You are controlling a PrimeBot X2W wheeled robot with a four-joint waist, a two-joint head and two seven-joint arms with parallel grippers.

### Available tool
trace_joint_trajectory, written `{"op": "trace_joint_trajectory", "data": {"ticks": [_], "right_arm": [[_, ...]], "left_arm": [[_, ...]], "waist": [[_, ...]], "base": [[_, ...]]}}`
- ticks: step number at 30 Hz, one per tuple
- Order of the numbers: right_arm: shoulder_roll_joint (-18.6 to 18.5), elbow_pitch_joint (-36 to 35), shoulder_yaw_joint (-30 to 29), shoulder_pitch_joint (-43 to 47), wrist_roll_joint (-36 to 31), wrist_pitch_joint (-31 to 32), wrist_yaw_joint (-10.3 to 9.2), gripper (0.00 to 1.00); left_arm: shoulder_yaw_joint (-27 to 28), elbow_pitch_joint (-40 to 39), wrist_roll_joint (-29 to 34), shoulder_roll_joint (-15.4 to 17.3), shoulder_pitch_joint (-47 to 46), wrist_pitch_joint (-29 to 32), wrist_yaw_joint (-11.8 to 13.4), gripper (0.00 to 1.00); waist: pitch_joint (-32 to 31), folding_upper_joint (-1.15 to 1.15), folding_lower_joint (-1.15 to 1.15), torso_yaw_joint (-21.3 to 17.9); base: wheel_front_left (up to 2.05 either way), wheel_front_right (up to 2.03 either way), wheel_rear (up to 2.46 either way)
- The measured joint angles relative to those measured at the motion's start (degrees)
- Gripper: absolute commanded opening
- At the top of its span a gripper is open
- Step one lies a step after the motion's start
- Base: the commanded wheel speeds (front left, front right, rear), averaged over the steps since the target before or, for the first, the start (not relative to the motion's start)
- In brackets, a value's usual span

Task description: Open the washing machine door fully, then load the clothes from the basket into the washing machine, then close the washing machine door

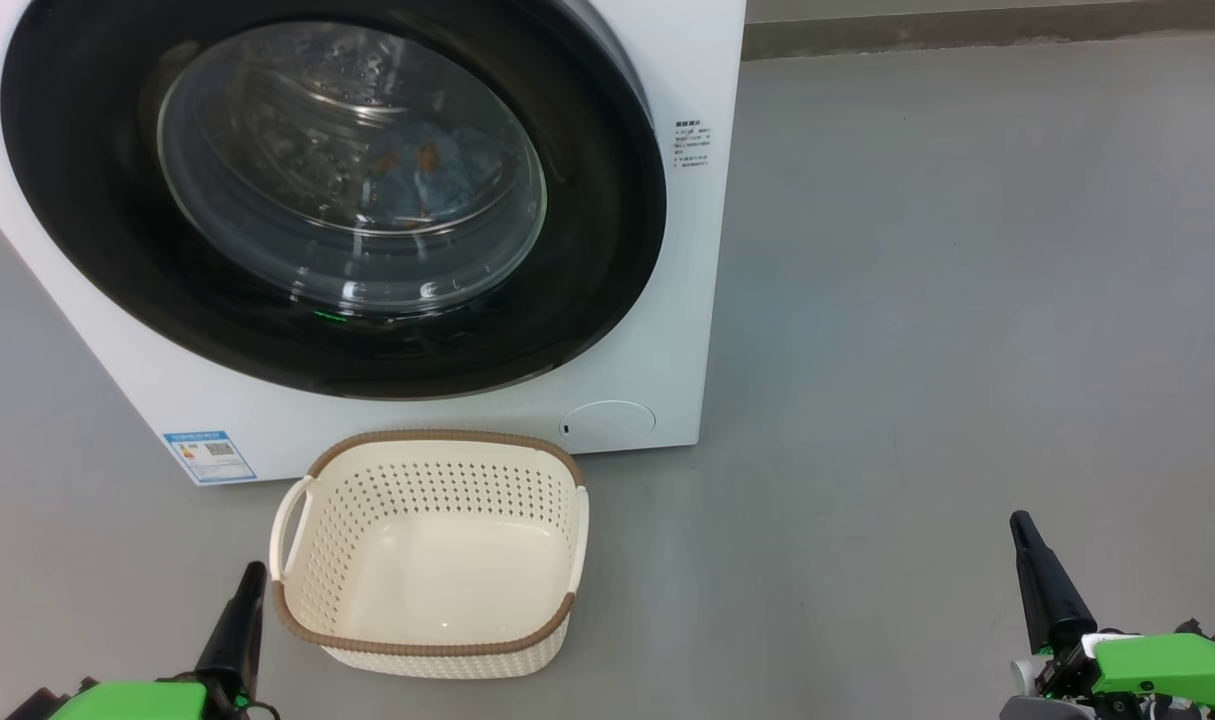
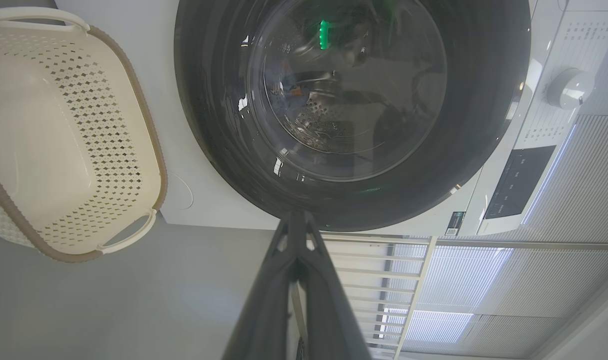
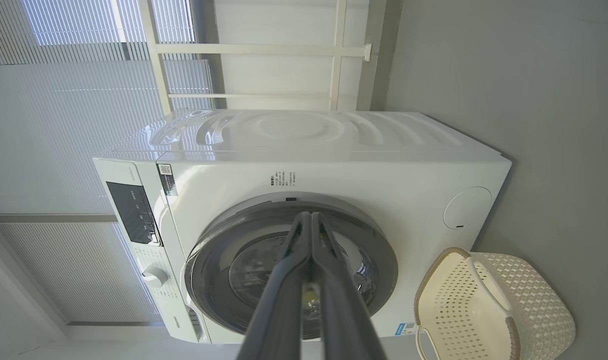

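A white front-loading washing machine (image 1: 692, 300) stands on a grey floor (image 1: 967, 300), seen from above by the head camera. Its large round door (image 1: 87, 200), a wide glossy black rim around a bulging glass window, sits shut against the front of the machine. Through the glass, inside the steel drum, lies light-blue clothing (image 1: 422, 170) with orange-brown marks; the glass blurs the finer detail. Low on the machine's front are a blue label sticker (image 1: 210, 455) on the left and a round white cap (image 1: 607, 422) on the right. Just in front of the machine, between those two, a cream perforated laundry basket (image 1: 437, 648) with a brown woven-look rim and side handles rests on the floor, its bare cream bottom showing. The left gripper (image 1: 255, 572) points upward at the lower left, just beside the basket's left edge without touching it, its two dark fingers pressed together on nothing. The right gripper (image 1: 1020, 522) rises at the lower right, well apart from the basket and the machine, likewise clenched with nothing between its fingers. The left wrist camera looks along the closed fingers (image 2: 294, 235) toward the door, with the basket off to one side. The right wrist camera shows its closed fingers (image 3: 311, 235) in front of the door and a control dial (image 3: 154, 276) on the machine's panel.
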Motion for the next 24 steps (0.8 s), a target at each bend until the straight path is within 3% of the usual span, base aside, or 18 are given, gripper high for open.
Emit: {"op": "trace_joint_trajectory", "data": {"ticks": [24], "right_arm": [[0.11,0.00,-0.40,-0.01,-0.33,0.42,0.00,0.00]], "left_arm": [[0.03,0.00,0.00,-0.01,0.00,0.00,0.00,0.00]], "waist": [[0.00,0.00,0.00,0.00]], "base": [[0.00,0.00,0.00]]}}
